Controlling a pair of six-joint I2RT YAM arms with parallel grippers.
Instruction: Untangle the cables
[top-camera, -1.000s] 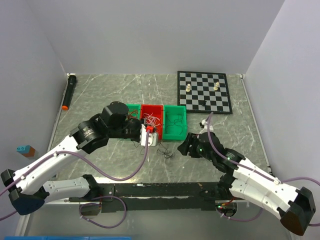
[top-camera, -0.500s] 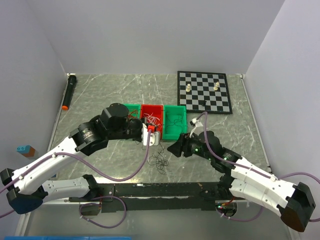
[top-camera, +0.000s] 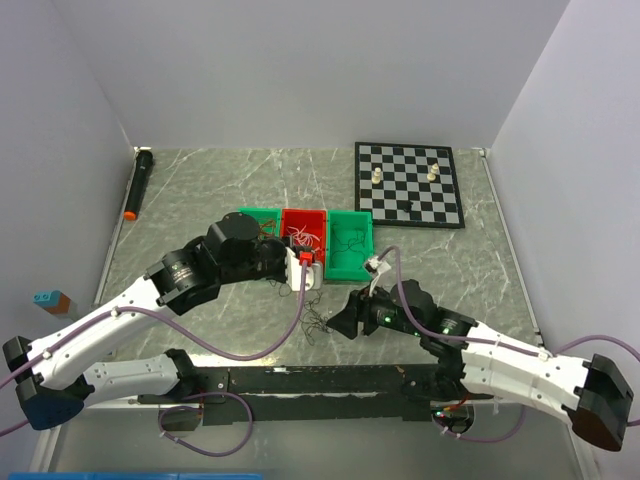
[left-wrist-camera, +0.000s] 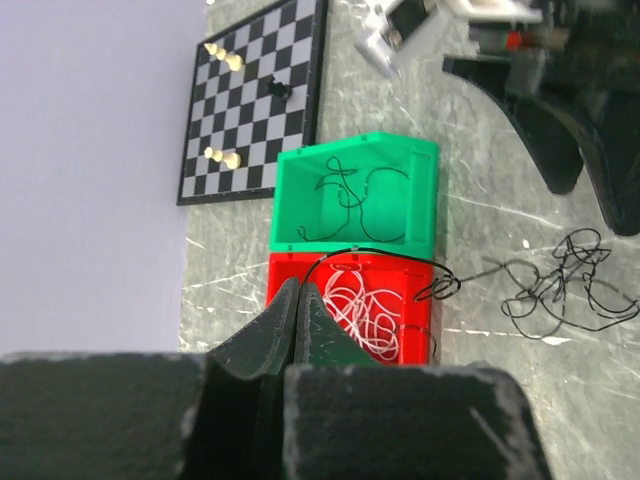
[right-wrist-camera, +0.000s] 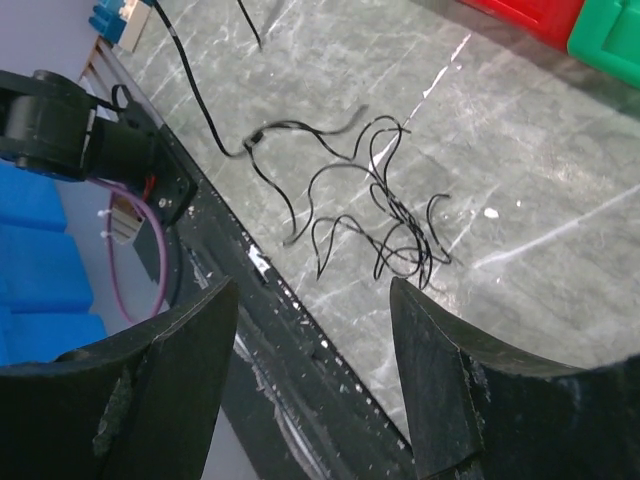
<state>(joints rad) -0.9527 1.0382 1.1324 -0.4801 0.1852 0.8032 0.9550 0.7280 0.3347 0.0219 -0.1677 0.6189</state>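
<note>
Left tool (left-wrist-camera: 300, 285) is clamping a black wire (left-wrist-camera: 362, 249), right tool (right-wrist-camera: 312, 290) is hovering apart over the tangle (right-wrist-camera: 370, 210); pulling risks cinching knots.

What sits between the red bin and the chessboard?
A green bin holding black cables, against the red bin; left wrist view shows it best.

The tabletop (top-camera: 200, 190) is showing a smooth, veined, stone-look finish with a faint sheen; the green bin (left-wrist-camera: 425, 200) and red bin (left-wrist-camera: 434, 330) are presenting glossy moulded plastic; the black cables (right-wrist-camera: 383, 205) are looking thin and smooth-coated; the right gripper fingers (right-wrist-camera: 450, 400) are showing scuffed matt black plastic.
</note>
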